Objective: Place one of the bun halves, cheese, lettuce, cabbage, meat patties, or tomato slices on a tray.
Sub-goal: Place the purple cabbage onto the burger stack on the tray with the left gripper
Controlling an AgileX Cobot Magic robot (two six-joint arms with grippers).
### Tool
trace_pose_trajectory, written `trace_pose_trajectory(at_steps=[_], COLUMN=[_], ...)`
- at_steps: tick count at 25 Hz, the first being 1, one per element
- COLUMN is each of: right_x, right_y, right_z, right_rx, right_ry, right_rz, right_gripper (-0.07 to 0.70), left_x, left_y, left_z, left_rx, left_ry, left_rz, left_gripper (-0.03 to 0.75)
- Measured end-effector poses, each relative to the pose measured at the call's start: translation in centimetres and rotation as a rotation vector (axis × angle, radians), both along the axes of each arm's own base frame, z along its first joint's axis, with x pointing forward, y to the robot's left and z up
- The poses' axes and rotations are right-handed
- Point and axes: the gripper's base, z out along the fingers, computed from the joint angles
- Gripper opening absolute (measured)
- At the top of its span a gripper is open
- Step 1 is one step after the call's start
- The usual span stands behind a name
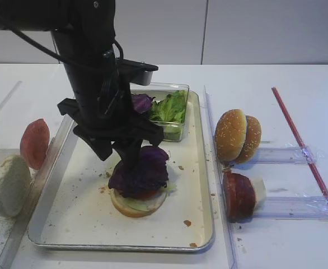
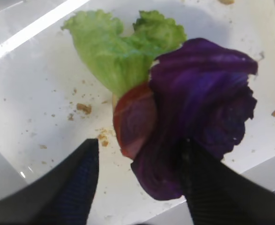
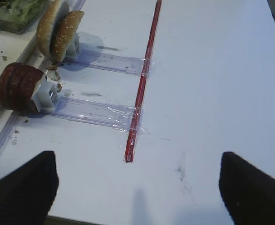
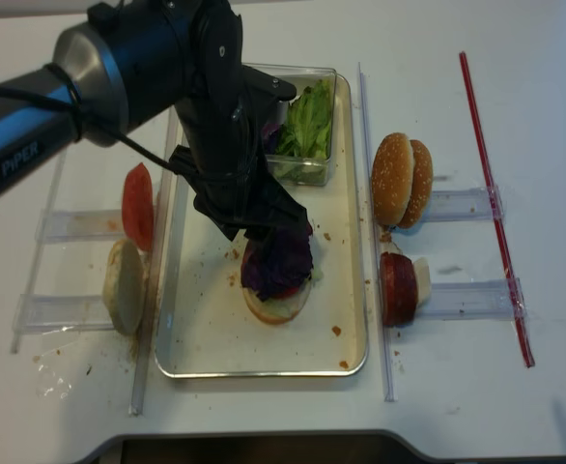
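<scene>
Purple and glossy, the wavy cabbage leaf (image 1: 140,171) lies on top of a stack in the middle of the large shallow metal tray (image 1: 200,185) with its silver rim and cream floor. Under it sit a red tomato slice (image 2: 130,123), a bright green frilly lettuce leaf (image 2: 121,49) and a pale round bottom bun half (image 1: 136,204). In the left wrist view the leaf's long axis runs diagonally, from its broad ruffled end at upper right down to a narrower end at lower left, which lies between the gripper fingers.

The black left gripper (image 2: 140,180) hangs directly over the stack with its jaws spread; one finger (image 2: 76,180) stands clear of the food over the tray floor, the other (image 2: 205,187) is just beside or against the cabbage edge, and I cannot tell which. Nothing is clamped.

A small clear plastic box (image 1: 172,112) at the tray's far end holds more green leaves and a purple piece. Right of the tray stand two sesame-dotted golden bun halves (image 1: 238,136) and a dark meat patty (image 1: 239,195), on clear holders. The right gripper (image 3: 137,187) rests over bare white table (image 3: 212,70), jaws wide apart and holding nothing.
</scene>
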Motion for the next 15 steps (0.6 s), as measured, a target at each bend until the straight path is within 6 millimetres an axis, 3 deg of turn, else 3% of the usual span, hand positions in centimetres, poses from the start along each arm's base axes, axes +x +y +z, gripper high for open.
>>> trace_pose_trajectory(at_steps=[15], right_x=[0.0], right_y=[0.0], right_z=[0.0], right_rx=[-0.001], right_ry=[0.0], right_rz=[0.001], right_gripper=[0.693], left_x=[0.12], left_y=[-0.18], left_z=[0.83], left_rx=[-0.012], left_ry=[0.001], left_rz=[0.013], left_gripper=[0.37])
